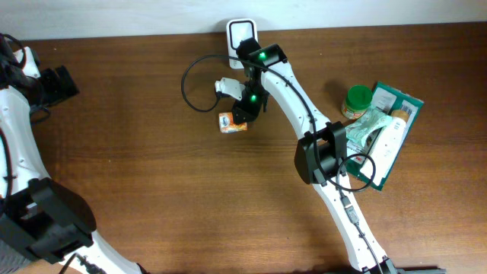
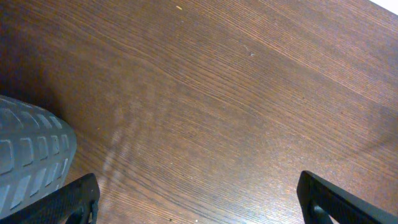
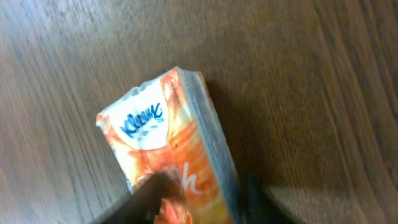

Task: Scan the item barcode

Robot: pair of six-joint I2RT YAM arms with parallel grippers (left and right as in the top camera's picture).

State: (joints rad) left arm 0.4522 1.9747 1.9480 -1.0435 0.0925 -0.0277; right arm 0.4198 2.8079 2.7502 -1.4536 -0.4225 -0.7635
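Tissue pack (image 3: 171, 155), an orange-and-white pocket packet of Kleenex, lies flat on the brown counter (image 1: 137, 152) near its far edge, just beside a white device with a cable (image 1: 226, 86) and under the right arm's wrist. It looks very light and soft: thin glossy film over folded paper, so it should give under pressure, crease easily and could slide on the smooth wood or slip from a loose pinch. The likeliest good hold is across the narrow width, on the two long side edges near one end. That would leave the broad faces uncovered for reading the barcode, which is not visible from here. The right fingers (image 3: 149, 193) straddle the packet's lower end, one dark pad overlapping the printed face and the other alongside the long edge. The blur hides whether they are pinching it or stand just short, so I cannot tell. The left fingers (image 2: 74, 199) are spread wide apart over bare wood, well away, grasping nothing.
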